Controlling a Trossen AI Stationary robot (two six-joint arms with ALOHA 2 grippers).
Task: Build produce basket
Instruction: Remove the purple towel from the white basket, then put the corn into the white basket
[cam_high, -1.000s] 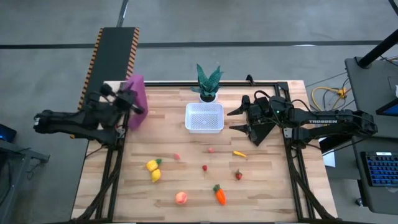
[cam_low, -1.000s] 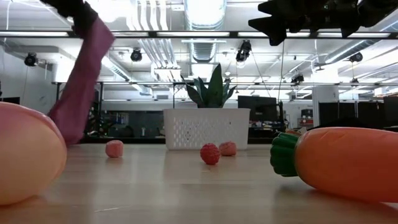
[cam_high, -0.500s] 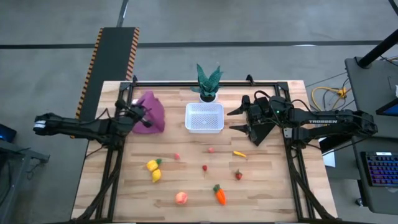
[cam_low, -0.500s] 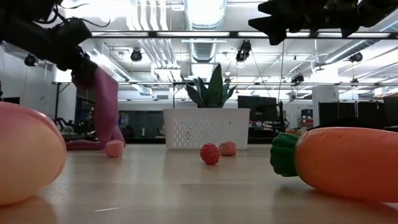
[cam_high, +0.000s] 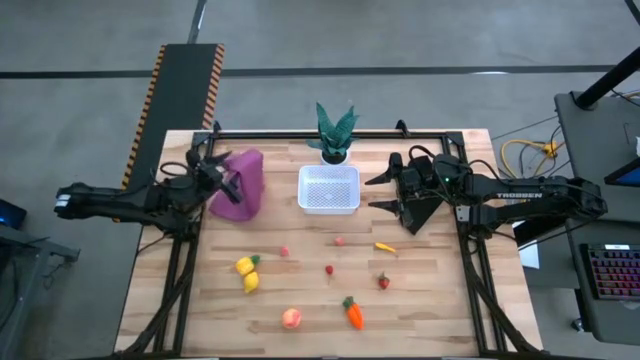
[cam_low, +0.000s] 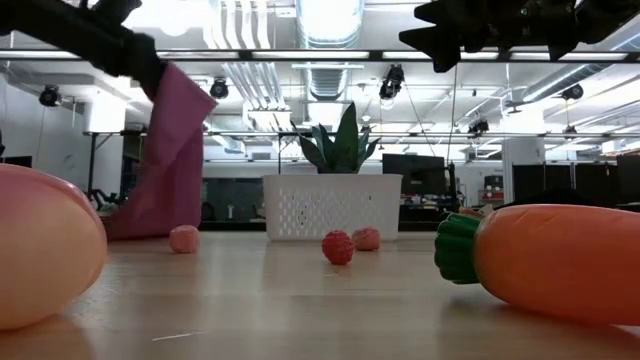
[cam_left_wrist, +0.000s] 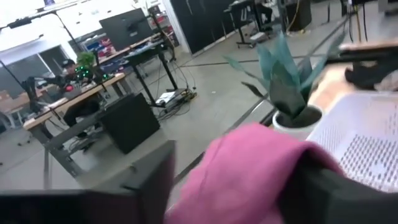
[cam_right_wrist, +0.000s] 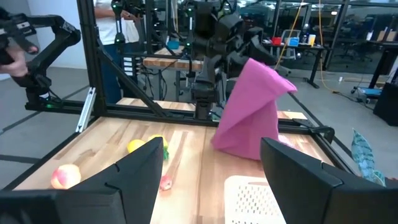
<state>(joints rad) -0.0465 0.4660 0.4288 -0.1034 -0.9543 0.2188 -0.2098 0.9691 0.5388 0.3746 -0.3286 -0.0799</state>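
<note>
The white mesh basket stands at the table's far middle. Just left of it the purple cloth stands up like a tent, its lower edge on the table. My left gripper is at the cloth's top, its fingers wide apart with the cloth between them. My right gripper hangs open and empty to the right of the basket. The produce lies on the near half of the table: two lemons, a peach, a carrot and small red berries. My left gripper comes level from the table's left. Its fingers stand on either side of the purple cloth's raised top. I cannot tell whether they touch it. The cloth's lower part rests on the table.
A potted plant stands right behind the basket. A small yellow piece lies near the right arm. In the low view the peach and carrot fill the foreground. Bare wood lies between basket and produce.
My left gripper has carried the purple cloth from the far left corner toward the basket, sinking and rolling at the wrist. The cloth, which hung free before, now has its lower end on the table left of the basket and stands bunched up.
</note>
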